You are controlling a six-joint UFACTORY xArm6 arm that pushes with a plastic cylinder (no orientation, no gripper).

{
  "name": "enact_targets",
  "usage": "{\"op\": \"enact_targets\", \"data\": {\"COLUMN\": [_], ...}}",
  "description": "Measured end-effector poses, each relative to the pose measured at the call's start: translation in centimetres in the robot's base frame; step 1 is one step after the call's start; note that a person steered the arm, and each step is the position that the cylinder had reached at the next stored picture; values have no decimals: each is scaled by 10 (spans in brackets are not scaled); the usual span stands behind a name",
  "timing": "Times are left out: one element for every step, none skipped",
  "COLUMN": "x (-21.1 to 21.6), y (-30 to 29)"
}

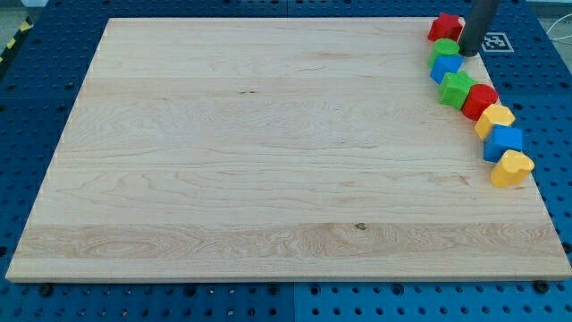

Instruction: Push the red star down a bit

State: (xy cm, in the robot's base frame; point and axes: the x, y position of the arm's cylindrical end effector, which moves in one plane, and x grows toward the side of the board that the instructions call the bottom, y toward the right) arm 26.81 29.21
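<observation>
The red star [444, 27] sits at the top right corner of the wooden board [268, 143]. My tip [466, 53] is just below and to the right of it, close beside a green block [444, 47]. A curved line of blocks runs down the right edge from there: a blue block [446, 67], a green star [457, 89], a second red block [480, 101], a yellow block [494, 118], a blue block [503, 141] and a yellow heart [511, 168].
The board lies on a blue perforated table [36, 107]. A white marker tag [497, 41] lies just off the board's top right corner, behind the rod.
</observation>
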Motion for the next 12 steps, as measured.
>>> {"op": "enact_targets", "data": {"x": [-29, -58, -77, -76, -76, -76, -76, -73, -61, -49, -56, -75], "y": [42, 47, 35, 17, -7, -27, -37, -43, -45, -45, -45, -29]}}
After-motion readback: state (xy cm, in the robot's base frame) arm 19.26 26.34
